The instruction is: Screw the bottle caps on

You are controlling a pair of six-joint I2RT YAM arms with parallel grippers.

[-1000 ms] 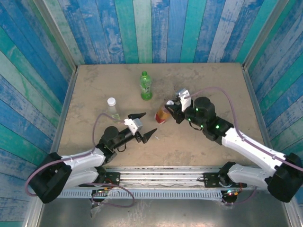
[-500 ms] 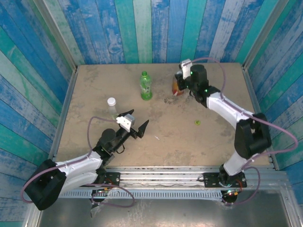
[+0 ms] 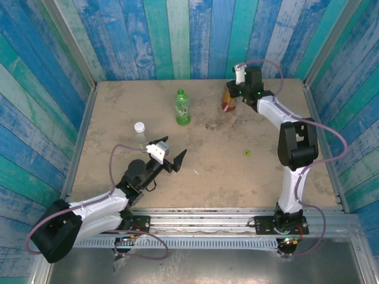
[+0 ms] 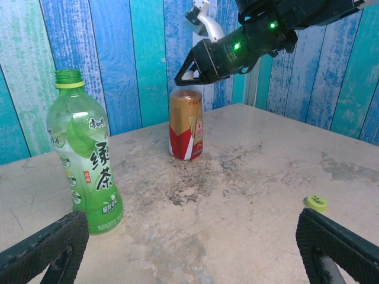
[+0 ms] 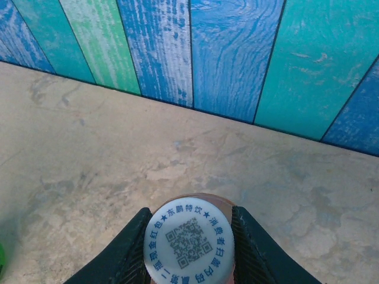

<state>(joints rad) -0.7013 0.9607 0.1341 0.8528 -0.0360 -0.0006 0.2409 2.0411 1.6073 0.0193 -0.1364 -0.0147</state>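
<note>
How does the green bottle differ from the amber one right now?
The green bottle has a bare, uncapped neck; the amber bottle wears a white cap pinched by the right tool. The green bottle stands free mid-table; the amber bottle sits near the back wall. Both stand upright.

Blue-teal plank walls [image 4: 136, 59] surround a green bottle [image 4: 86, 165], red-labelled amber bottle [image 4: 186, 127], white QR-printed cap [image 5: 189, 241] and yellow-green cap [image 4: 315, 203].

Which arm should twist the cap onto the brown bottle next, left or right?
Right. The right gripper is closed on the white cap sitting atop the amber bottle at the back of the table. The left gripper is open and empty, well short of that bottle.
</note>
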